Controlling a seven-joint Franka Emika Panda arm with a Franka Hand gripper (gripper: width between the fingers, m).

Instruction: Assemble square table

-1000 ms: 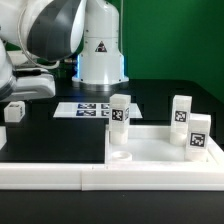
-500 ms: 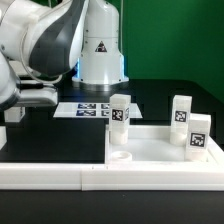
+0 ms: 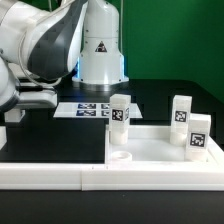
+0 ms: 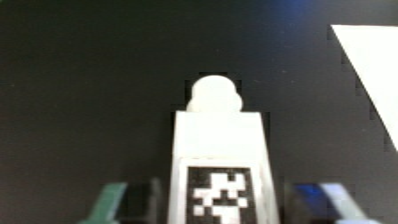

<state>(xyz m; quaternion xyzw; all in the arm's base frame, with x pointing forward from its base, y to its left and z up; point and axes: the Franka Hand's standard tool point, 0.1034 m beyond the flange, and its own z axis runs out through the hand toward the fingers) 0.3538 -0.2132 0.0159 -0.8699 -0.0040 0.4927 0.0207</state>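
Seen from the wrist: a white tagged leg (image 4: 217,150) lying between the two fingertips (image 4: 111,200) of the pincer (image 4: 217,203), over the black counter (image 4: 107,60); cannot tell whether clamped or merely flanked. In the exterior view, three more legs (image 3: 119,112) (image 3: 181,111) (image 3: 199,135) upright at the white slab (image 3: 150,150), marker board (image 3: 85,109) behind
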